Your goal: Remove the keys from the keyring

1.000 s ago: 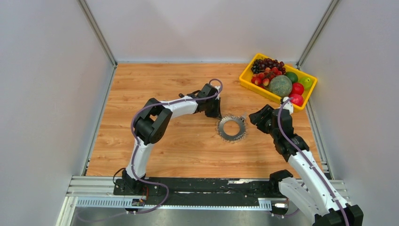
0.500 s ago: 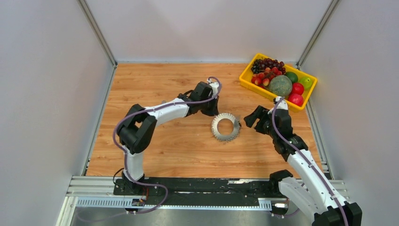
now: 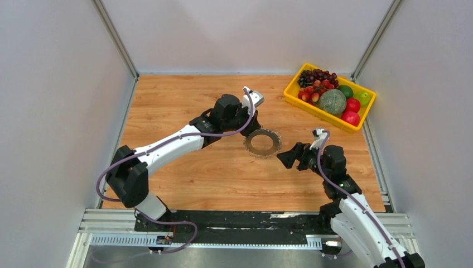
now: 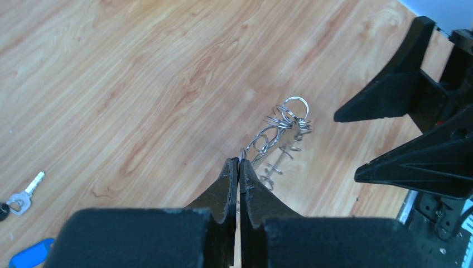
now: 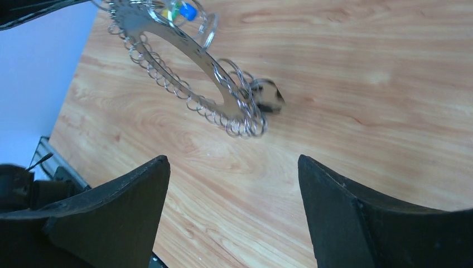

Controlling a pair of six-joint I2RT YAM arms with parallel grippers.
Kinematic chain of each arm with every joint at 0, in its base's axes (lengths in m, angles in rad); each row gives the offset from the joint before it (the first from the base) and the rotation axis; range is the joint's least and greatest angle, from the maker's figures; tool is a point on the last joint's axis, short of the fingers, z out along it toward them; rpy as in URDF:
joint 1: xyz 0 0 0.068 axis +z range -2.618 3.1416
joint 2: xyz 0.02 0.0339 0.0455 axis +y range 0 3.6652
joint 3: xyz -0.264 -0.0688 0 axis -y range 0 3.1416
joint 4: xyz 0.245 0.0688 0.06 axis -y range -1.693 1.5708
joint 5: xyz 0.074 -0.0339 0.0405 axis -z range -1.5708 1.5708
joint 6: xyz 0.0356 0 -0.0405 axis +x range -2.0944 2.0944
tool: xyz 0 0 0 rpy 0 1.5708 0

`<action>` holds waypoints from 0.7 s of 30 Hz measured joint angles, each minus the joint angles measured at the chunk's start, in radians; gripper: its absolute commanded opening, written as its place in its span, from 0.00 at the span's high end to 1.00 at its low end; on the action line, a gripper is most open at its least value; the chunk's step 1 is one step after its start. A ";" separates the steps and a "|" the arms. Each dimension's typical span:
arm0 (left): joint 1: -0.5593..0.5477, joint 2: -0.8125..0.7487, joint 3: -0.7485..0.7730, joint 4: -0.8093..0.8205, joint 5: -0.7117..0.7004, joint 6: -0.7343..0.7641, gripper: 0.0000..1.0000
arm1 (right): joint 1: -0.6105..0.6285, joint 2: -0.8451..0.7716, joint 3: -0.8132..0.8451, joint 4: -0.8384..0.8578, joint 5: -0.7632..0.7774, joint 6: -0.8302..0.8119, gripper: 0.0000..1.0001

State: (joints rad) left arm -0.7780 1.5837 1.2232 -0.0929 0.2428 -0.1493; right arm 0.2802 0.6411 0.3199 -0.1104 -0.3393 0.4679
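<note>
Keyring (image 3: pixel 262 143) tilted, rim pinched in left claw (image 4: pixel 239 166) — right claw (image 5: pixel 233 161) gaping, empty, just right of keyring.

Table (image 3: pixel 184 100): wood-grain surface, smooth, light satin sheen.
Keyring (image 5: pixel 192 58): flat bare metal plate, polished and reflective.
Wire loops (image 4: pixel 287 114): thin bright steel wire, shiny, set along the Keyring's rim.
Loose key (image 4: pixel 25 194): silver metal, dull shine.
Tag (image 4: pixel 30 255): blue plastic, smooth.
Left fingers (image 4: pixel 223 195): black plastic, matt, slightly rough at the edges.
Right fingers (image 5: pixel 357 212): black plastic, matt, faintly grainy.
Arm shells (image 3: pixel 167 146): white plastic, glossy; joints matt black.
Cable (image 3: pixel 100 184): purple sheath, smooth.
Crate (image 3: pixel 293 96): yellow plastic, glossy.
Melon (image 3: pixel 332 101): rough netted skin.
Rail (image 3: pixel 111 220): pale grooved metal.
Walls (image 3: pixel 56 111): pale, matt.
</note>
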 measured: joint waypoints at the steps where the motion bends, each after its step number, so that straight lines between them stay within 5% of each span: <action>1: -0.002 -0.013 -0.002 -0.004 0.003 0.008 1.00 | 0.000 -0.016 -0.010 0.022 -0.021 -0.003 0.13; 11: -0.014 -0.150 0.044 -0.106 0.047 0.104 1.00 | 0.000 -0.150 0.028 0.178 -0.245 -0.095 0.12; 21: -0.036 -0.204 0.137 -0.215 0.131 0.201 1.00 | 0.043 0.004 0.246 0.187 -0.327 -0.156 0.18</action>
State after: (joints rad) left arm -0.8139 1.3800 1.3605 -0.3080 0.3737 0.0517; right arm 0.3229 0.6453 0.5663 0.0761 -0.6666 0.3115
